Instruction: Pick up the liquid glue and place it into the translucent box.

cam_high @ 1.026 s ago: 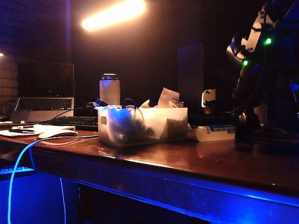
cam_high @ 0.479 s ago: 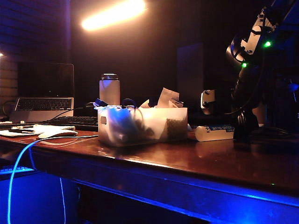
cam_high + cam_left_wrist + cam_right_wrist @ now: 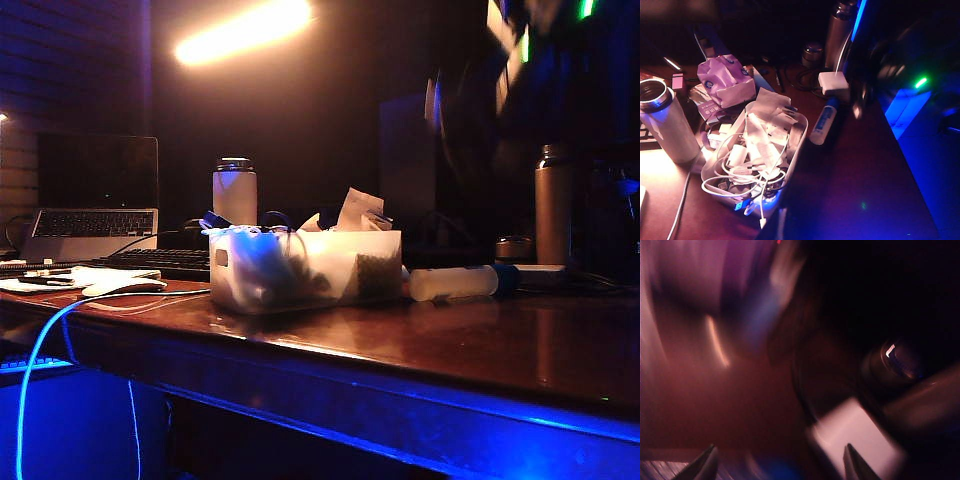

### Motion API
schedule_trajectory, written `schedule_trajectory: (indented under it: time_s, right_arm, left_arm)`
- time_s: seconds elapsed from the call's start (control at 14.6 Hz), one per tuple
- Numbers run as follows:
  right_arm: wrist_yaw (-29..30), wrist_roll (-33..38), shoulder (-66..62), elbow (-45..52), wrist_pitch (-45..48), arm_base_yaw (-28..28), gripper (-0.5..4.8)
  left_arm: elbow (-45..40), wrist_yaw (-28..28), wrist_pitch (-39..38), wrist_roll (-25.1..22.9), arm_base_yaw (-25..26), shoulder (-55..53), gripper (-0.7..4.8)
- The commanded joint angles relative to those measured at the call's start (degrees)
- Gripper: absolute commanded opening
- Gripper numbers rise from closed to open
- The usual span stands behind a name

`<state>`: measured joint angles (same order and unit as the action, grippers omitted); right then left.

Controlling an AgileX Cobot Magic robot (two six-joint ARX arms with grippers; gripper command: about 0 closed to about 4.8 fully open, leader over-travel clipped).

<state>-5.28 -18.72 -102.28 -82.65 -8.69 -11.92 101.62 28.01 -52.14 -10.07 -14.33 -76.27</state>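
Exterior view: the frosted whitish rectangular plastic translucent box (image 3: 305, 265) stands on the dark glossy wooden counter (image 3: 420, 345), stuffed with white cables, crumpled paper and dark items showing through its wall. The small white cylindrical liquid glue bottle with blue cap (image 3: 455, 282) lies on its side on the counter just beside the box, outside it. A white metal flask (image 3: 235, 192) stands behind the box; a tall brown metal bottle (image 3: 553, 205) stands beyond the glue. The right arm is a blur high above the glue; its hand is not discernible here.

Left wrist view: the box (image 3: 795, 145) holds tangled white cables and folded paper slips. The glue (image 3: 823, 125) lies alongside it, a flat white block (image 3: 833, 81) at its cap end. The left hand's closed fingertips show dark at the bottom edge.

Right wrist view: heavily blurred. The right hand (image 3: 777, 465) shows two fingertips spread well apart, nothing between them; the white block (image 3: 855, 437) lies near one fingertip.
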Motion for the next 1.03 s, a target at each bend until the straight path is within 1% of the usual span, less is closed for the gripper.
schedule_trajectory:
  time_s: [0.07,0.14,0.27,0.34,0.41,0.75,0.96,1.03]
  right_arm:
    - [4.22,44.39,1.09,0.02,8.57,-0.07,3.32]
    - [3.82,59.49,0.85,0.02,9.49,-0.04,3.32]
    - [-1.16,85.61,-0.83,0.04,9.40,0.04,3.32]
    - [-0.79,91.93,-2.16,0.04,8.96,0.13,3.32]
    - [0.17,93.90,-3.50,0.04,7.65,0.15,3.32]
    - [0.02,94.16,-7.78,0.04,-2.71,0.20,3.32]
    - [2.71,94.16,-7.69,0.04,-3.61,0.17,3.31]
    - [2.84,94.16,-7.69,0.04,-4.92,0.17,3.20]
  left_arm:
    - [0.24,1.18,0.31,0.87,0.00,0.20,-0.05]
    - [0.24,2.10,0.37,1.09,0.00,0.20,-0.05]
    - [0.24,2.29,0.31,1.09,0.00,0.20,-0.05]
    - [0.24,2.93,0.33,1.09,0.00,0.20,-0.05]
    - [0.24,3.56,0.33,1.07,0.00,0.20,-0.05]
    - [0.24,4.33,0.37,1.07,0.00,0.20,-0.05]
    - [0.24,4.33,0.46,1.05,0.00,0.20,-0.05]
    - [0.24,4.35,0.44,1.07,0.00,0.20,-0.05]
